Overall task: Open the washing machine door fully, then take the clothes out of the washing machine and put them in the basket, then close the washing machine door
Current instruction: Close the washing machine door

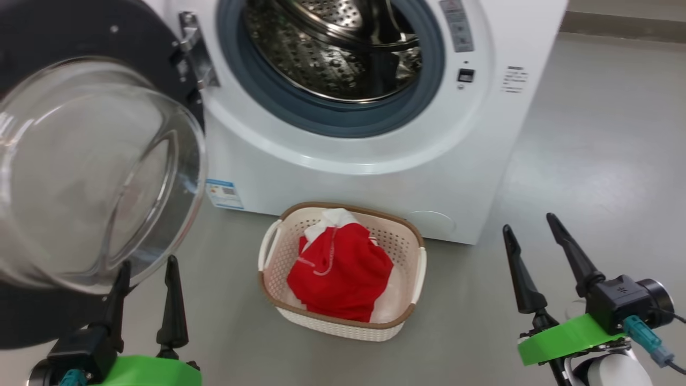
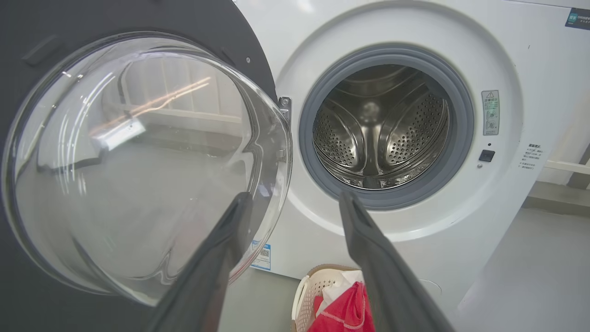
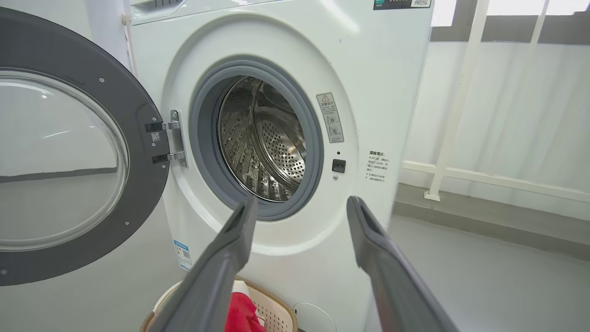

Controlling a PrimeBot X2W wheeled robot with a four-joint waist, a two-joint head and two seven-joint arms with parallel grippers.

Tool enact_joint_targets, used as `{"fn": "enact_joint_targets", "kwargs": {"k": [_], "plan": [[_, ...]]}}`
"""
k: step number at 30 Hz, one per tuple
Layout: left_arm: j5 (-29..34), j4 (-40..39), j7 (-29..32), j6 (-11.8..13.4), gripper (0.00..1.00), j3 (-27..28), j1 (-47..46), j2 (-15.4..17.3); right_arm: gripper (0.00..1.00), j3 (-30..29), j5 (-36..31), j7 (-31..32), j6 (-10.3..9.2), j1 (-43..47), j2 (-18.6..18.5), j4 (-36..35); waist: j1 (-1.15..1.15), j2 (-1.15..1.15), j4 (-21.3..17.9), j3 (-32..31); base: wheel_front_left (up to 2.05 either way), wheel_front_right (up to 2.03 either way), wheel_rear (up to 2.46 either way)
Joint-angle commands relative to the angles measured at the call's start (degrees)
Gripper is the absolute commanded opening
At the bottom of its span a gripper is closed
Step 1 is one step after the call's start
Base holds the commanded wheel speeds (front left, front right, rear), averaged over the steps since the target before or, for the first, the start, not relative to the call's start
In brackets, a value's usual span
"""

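Door (image 1: 80, 177): swung open, black rim, bulging clear glass.
Clothes (image 1: 340, 273): red, white drawstring, bunched in basket (image 1: 397, 236).
Jaws: left and right both spread, empty.

Door (image 1: 80, 171), 9 o'clock: clear glossy glass bowl, dark matt plastic rim. Hinge (image 1: 195, 53): bright bare metal. Washer (image 1: 375, 182), 12 o'clock: white, smooth, glossy shell. Gasket (image 1: 321, 115): grey matt rubber. Drum (image 1: 321, 59): shiny perforated steel. Basket (image 1: 399, 241), 6 o'clock: cream perforated plastic, brown woven-look rim. Clothes (image 1: 343, 273): soft red cloth, white panels, creased. Floor (image 1: 589, 161), 3 o'clock: grey, smooth, faint sheen. Left gripper (image 1: 148, 261), right gripper (image 1: 528, 220): dark matt fingers, green matt plastic collars.
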Motion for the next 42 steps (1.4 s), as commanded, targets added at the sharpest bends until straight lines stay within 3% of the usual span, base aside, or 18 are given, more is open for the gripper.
{"fn": "enact_joint_targets", "kwargs": {"k": [1, 15, 26, 38, 39, 42], "plan": [[0.0, -2.2, 0.1, 0.4, 1.0, 1.6, -0.4, 1.3, 1.0, 2.0, -0.3, -0.4, 0.35, -2.4, -0.4, -1.4, 0.0, 0.0, 3.0, 0.0, 0.0, 0.0, 0.0], [1.6, -5.0, 1.4, 3.2, 1.0, 1.1, 0.8, 1.5, 1.0, 6.0, -0.5, -0.4, 0.35, -4.0, -0.6, -0.9, 0.0, 0.0, 10.3, -0.7, 0.0, 0.0, 0.0], [2.0, -6.0, 1.6, 4.7, 1.0, 1.6, 1.6, 2.1, 1.0, 6.6, 0.0, -0.4, 0.35, -4.5, -0.5, -0.4, 0.0, 0.0, 12.6, -1.6, 0.0, 0.0, 0.0], [1.5, -5.8, 0.4, 4.7, 1.0, 1.7, 1.8, 2.8, 1.0, 7.1, 0.5, -0.4, 0.35, -3.7, -0.5, -0.3, 0.0, 0.0, 12.7, -2.1, 0.0, 0.0, 0.0], [1.6, -5.7, 0.4, 4.7, 0.65, 1.6, 1.8, 2.8, 1.0, 7.1, 0.5, -0.4, 0.35, -3.6, -0.5, -0.3, 0.0, 0.0, 12.7, -2.2, 0.0, 0.0, 0.0], [2.1, -5.6, 0.6, 4.8, 0.0, 1.2, 1.9, 3.4, 1.0, 7.1, 0.7, -0.4, 0.35, -3.3, -0.4, -0.2, 0.0, 0.0, 12.7, -2.6, 0.0, 0.0, 0.0]]}}
